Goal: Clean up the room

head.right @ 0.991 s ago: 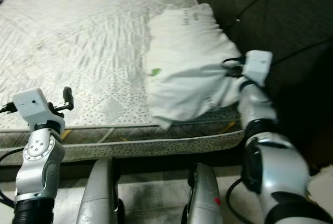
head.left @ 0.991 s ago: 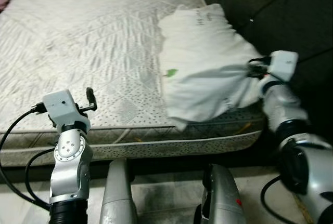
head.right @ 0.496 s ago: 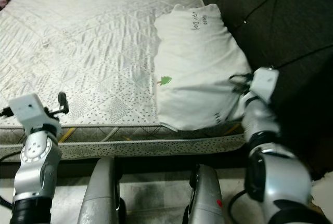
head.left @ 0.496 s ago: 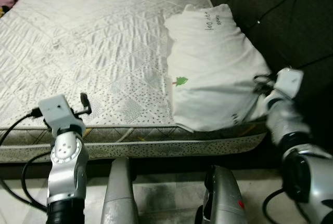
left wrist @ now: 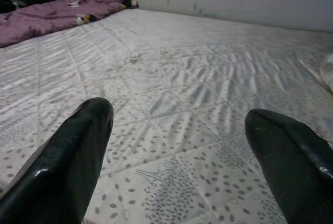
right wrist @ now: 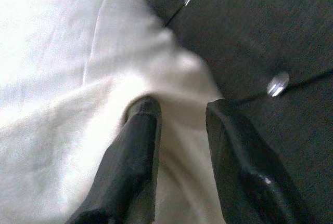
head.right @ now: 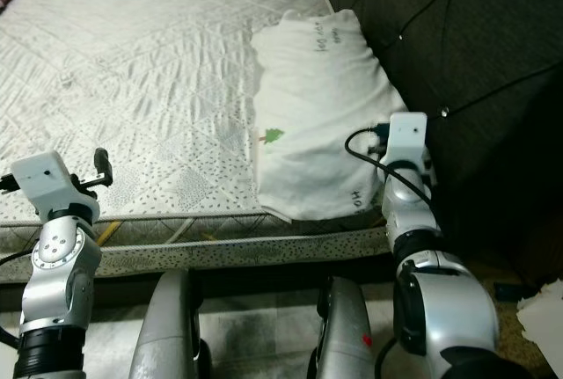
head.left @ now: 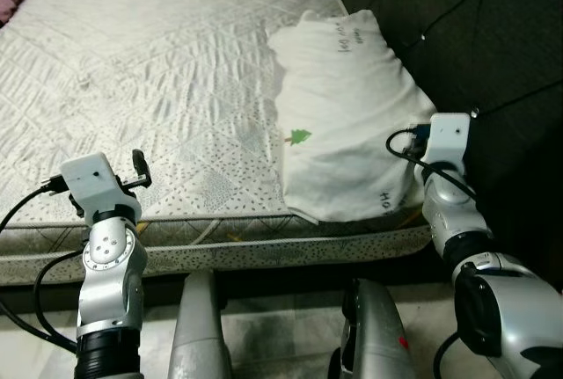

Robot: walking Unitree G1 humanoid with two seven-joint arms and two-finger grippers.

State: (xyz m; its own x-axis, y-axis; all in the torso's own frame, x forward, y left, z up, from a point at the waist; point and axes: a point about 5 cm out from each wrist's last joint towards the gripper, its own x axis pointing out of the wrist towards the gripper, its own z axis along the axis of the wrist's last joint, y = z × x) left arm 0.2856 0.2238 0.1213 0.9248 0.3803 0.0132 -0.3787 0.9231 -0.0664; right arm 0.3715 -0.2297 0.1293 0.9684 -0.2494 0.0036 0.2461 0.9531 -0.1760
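A white pillow with a small green tree mark lies at the right end of the bare quilted mattress, against the dark tufted headboard. My right gripper is at the pillow's right edge by the headboard. It is open, and its fingers rest on the loose white fabric without pinching it. My left gripper hovers open over the mattress near its front edge, with nothing between its fingers.
A purple blanket lies bunched at the mattress's far left corner. My silver legs stand on the tiled floor in front of the bed. A white scrap of paper lies on the floor at the right.
A second ago my right gripper held the pillow's corner bunched and pulled toward the bed's edge. Now the fabric is let go and the pillow lies flat along the headboard.
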